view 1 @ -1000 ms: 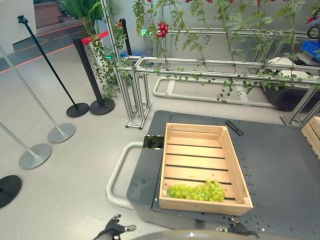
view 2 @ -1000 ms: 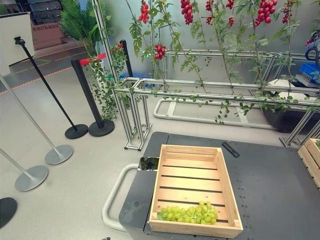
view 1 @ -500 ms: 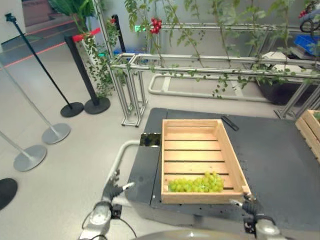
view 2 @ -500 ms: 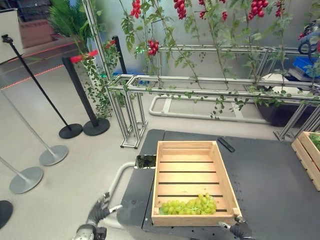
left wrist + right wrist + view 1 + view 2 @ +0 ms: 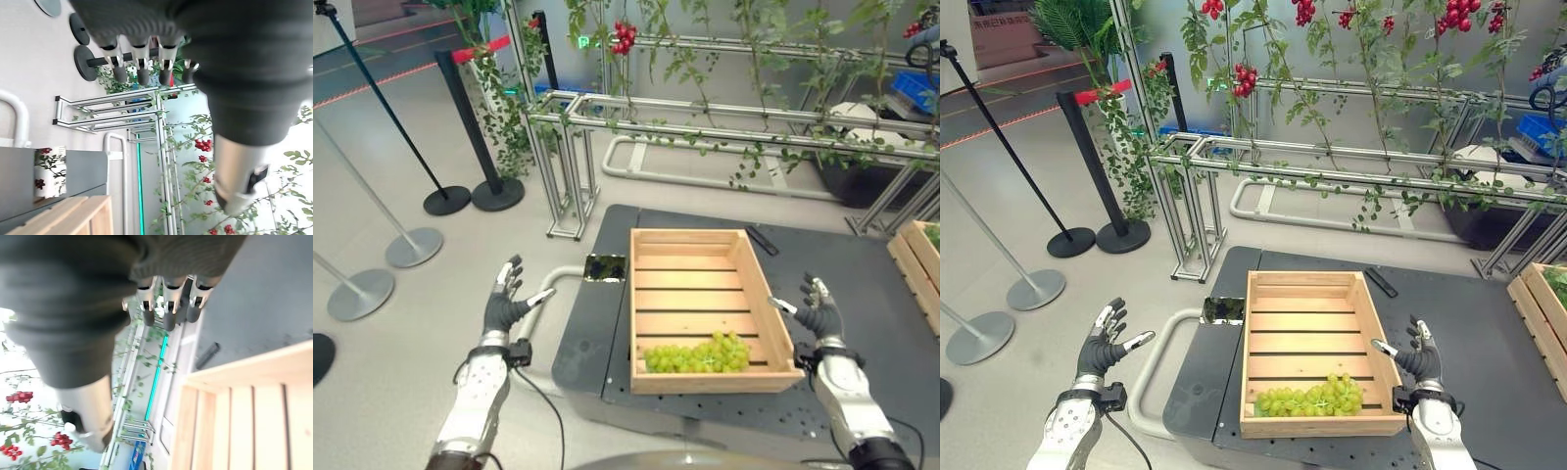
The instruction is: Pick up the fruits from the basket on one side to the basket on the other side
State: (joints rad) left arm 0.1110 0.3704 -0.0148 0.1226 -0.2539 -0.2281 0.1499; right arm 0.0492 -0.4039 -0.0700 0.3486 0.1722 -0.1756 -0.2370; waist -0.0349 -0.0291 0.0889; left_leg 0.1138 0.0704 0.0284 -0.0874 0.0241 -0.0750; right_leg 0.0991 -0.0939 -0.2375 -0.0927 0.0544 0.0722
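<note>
At lower frame, straight, spread fingers of the right hand (image 5: 1417, 360) and left hand (image 5: 505, 305), newly raised from the bottom edge, flank the slatted pale wooden crate (image 5: 649, 245), holding nothing. The bunch of green grapes (image 5: 697, 354) lies untouched against its near wall. A second wooden crate (image 5: 1540, 315) waits far right, dark tabletop (image 5: 862, 284) open between.

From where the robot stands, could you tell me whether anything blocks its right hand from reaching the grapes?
Only the crate's own side wall: the open right robot hand is raised just outside it, and the grapes lie inside at the near end. Nothing covers them from above, so reaching over the wall looks clear.
</note>
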